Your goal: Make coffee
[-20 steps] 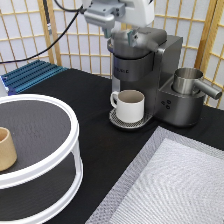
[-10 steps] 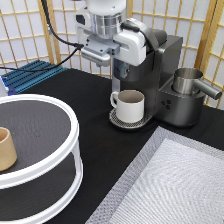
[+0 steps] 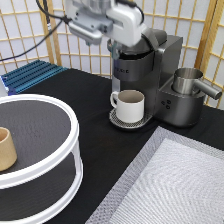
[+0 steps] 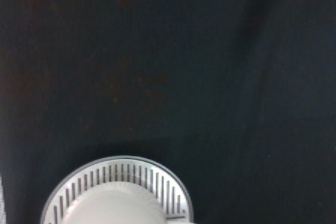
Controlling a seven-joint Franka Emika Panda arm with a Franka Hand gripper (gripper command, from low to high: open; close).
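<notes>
The coffee pod is out of view in both views. My gripper [image 3: 112,46] hangs high at the exterior view's top, just left of and in front of the dark grey coffee machine [image 3: 159,60]. A cream mug [image 3: 131,105] with a handle stands on the machine's round drip tray [image 3: 120,123], below the gripper. Looking straight down, the wrist view catches the slotted drip tray [image 4: 112,172] and part of the mug [image 4: 120,207] against the black table.
A tan handleless cup [image 3: 6,149] sits on a white round two-tier stand [image 3: 60,150] at the exterior view's left. A metal pitcher [image 3: 189,80] rests on the machine's right side. A blue rack [image 3: 30,75] lies at the back left. A grey mat [image 3: 175,185] covers the bottom right.
The gripper moved a little towards the exterior view's left, ending at about the same height. The mug and the tan cup have not moved.
</notes>
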